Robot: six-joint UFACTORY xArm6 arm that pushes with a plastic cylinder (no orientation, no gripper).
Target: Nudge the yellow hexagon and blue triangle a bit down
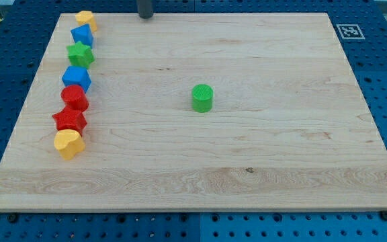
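Seven blocks run in a column down the surface (261,161) close to its left edge. From the top-left corner: yellow hexagon (85,20), blue triangle (82,35), green star (80,54), blue block (76,78), red block (74,98), red star (69,120), yellow heart (68,143) — each touching or almost touching the next. Green cylinder (203,98) stands alone near centre, bare wood all round it.

My tip (145,17) sits at the top edge, right of the yellow hexagon, apart from it. The arm carries no gripper — just the rod, cut off by the view's top.
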